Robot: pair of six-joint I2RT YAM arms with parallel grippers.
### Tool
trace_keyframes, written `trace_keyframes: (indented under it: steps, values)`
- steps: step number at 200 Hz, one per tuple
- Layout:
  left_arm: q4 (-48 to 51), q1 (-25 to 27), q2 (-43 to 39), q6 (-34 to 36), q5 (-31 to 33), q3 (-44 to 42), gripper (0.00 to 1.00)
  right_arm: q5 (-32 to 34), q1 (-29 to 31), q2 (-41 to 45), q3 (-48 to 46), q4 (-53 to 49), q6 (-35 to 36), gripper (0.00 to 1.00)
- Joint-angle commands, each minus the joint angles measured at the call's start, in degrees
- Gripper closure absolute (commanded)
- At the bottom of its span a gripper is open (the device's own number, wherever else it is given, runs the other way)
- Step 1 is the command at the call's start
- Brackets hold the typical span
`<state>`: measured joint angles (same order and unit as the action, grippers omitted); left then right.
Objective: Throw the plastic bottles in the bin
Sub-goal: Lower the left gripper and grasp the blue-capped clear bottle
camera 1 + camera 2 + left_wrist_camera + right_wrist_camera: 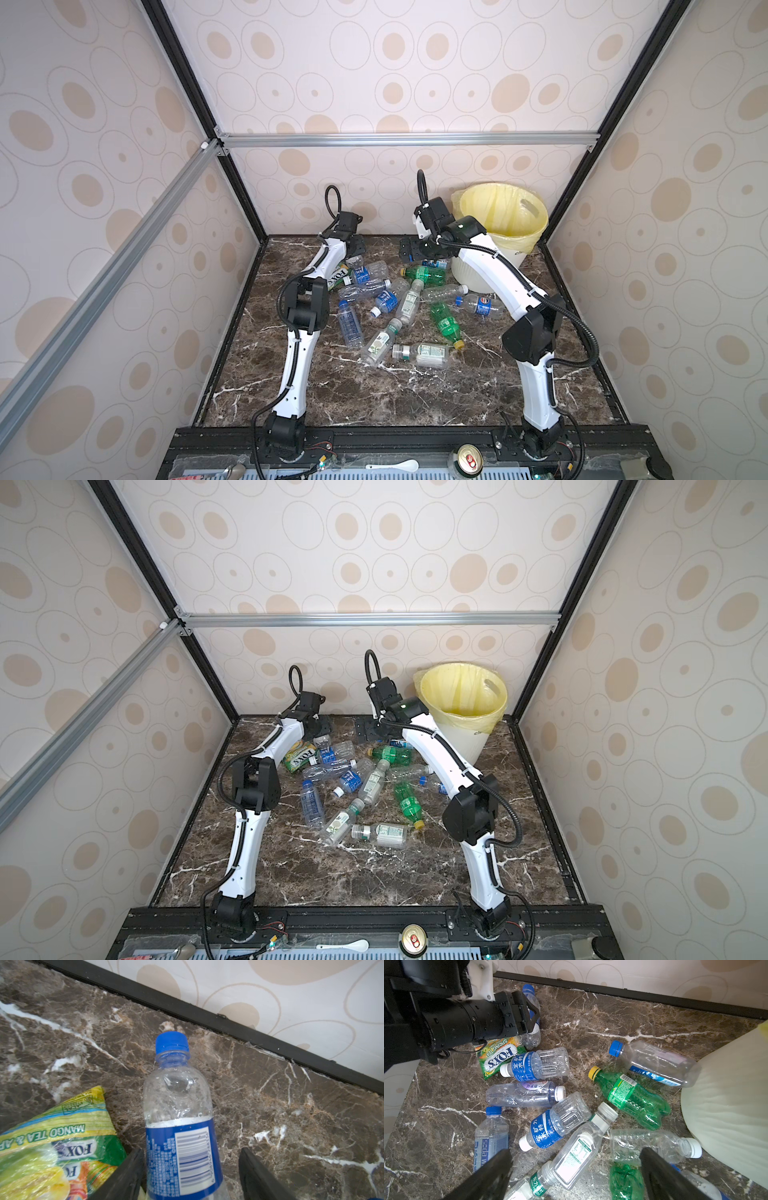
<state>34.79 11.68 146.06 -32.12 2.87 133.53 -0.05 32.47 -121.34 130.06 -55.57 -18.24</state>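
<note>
Several plastic bottles (409,303) lie in a pile on the marble floor, mostly clear, two of them green (633,1099). My left gripper (191,1151) is low at the pile's far left and straddles a clear bottle with a blue cap and blue label (178,1095). One finger (133,1165) is close to the label; the other stands apart from it. In both top views that gripper (357,245) (322,725) nearly hides the bottle. My right gripper (576,1152) hangs open above the pile, next to the bin (478,270), holding nothing.
A yellow-green FOXS packet (62,1136) lies beside the straddled bottle, against the left finger. The bin's white wall (726,1105) crowds the pile's right side. The back wall's black base strip (228,1024) runs close behind. A drink can (467,459) and white spoon (399,465) lie on the front rail.
</note>
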Motion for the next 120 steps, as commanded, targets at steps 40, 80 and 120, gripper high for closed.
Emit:
trace_keyframes:
  steps: [40, 80, 120]
  values:
    - [0.56, 0.49, 2.18, 0.96, -0.19, 2.54, 0.28, -0.12, -0.56, 2.03, -0.51, -1.35, -0.74, 0.0]
    - [0.38, 0.51, 2.57, 1.0, -1.03, 2.34, 0.27, -0.4, -0.66, 2.48, -1.02, -1.33, -1.05, 0.0]
    - [-0.04, 0.62, 2.48, 0.87, -1.73, 2.44, 0.37, -0.38, -0.91, 2.71, -1.46, -0.94, -1.12, 0.0]
